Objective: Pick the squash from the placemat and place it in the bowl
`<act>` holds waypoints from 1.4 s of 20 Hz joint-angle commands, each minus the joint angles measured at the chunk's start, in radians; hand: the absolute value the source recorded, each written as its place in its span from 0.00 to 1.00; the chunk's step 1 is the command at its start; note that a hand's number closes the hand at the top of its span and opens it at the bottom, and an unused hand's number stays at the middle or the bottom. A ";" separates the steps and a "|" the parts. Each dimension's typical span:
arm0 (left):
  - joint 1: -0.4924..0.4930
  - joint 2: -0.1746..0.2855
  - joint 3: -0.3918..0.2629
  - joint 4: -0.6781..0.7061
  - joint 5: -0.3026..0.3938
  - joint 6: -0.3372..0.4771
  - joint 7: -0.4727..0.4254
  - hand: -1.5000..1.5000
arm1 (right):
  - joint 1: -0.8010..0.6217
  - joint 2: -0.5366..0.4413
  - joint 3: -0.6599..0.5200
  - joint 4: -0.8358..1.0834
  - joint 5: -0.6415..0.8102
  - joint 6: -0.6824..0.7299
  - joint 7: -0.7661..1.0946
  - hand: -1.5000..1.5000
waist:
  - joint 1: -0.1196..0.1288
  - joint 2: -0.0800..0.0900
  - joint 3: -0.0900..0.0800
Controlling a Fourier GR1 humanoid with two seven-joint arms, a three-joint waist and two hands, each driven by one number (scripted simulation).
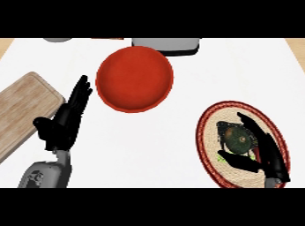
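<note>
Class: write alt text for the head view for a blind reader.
The right hand reaches, open, over a dark green squash on a round woven red-rimmed placemat, at right. A round red bowl sits upper centre; the open left hand rests beside a wooden board.

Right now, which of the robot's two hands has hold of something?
Neither: the right hand, over the placemat, is open at the squash, not closed on it. The left hand rests open beside the wooden board, holding nothing.
</note>
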 commanded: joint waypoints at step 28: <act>-0.001 -0.014 -0.005 -0.008 -0.023 -0.013 0.002 0.50 | -0.338 -0.161 0.475 -0.273 -0.287 0.837 -0.689 1.00 | 0.008 0.006 0.015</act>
